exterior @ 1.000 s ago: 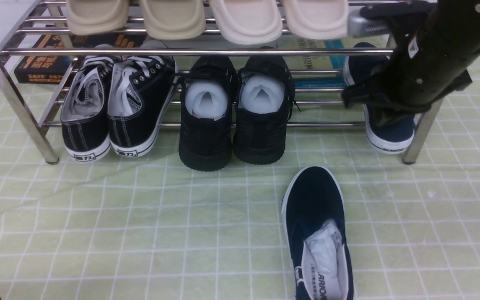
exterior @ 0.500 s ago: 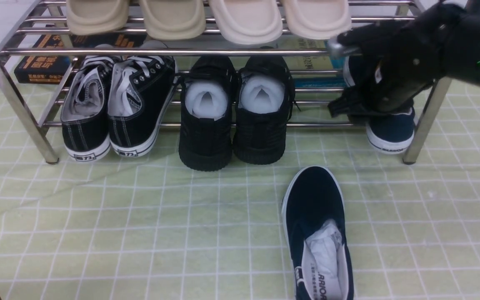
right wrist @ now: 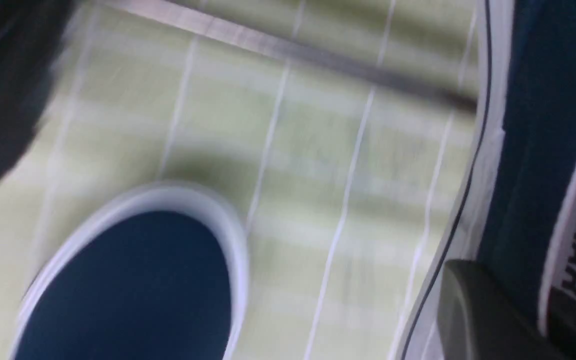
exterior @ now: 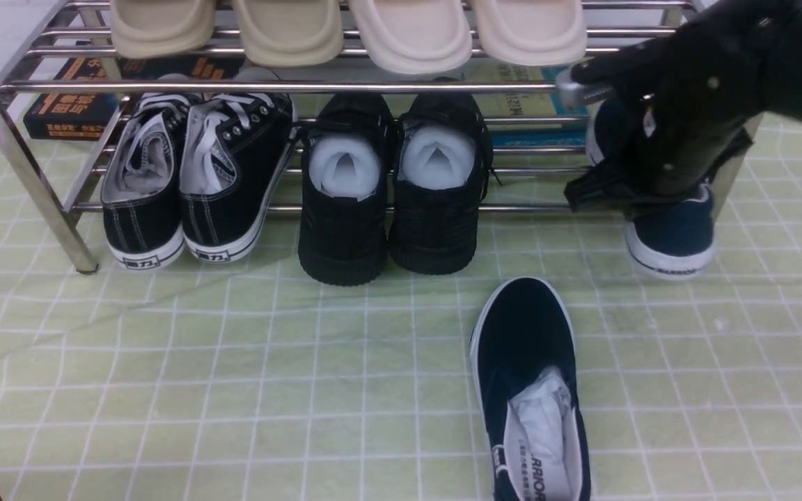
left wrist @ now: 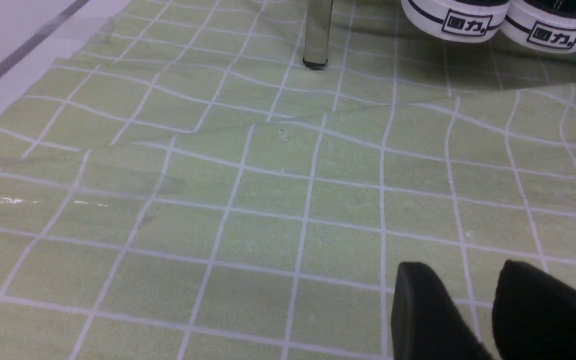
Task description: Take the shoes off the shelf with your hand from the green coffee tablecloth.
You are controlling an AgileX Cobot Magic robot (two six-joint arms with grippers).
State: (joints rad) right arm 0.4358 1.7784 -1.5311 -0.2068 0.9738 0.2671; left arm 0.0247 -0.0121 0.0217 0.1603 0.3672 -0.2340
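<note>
Since a second ago your right hand [exterior: 679,132] has shifted downwards and drawn the navy shoe [exterior: 676,236] with it: the shoe's white heel now sits lower and further right in the front view, out past the front bar of the rack [exterior: 289,86], by the rack's right leg. That hand is clamped on the shoe; the blurred right wrist view shows one dark finger [right wrist: 483,310] pressed against the heel wall. The other navy shoe [exterior: 530,362] lies on the green cloth [exterior: 234,362] at lower centre-right, toe towards the rack, well apart from the first. Your left gripper [left wrist: 468,280] hangs over the cloth with its two fingertips apart.
</note>
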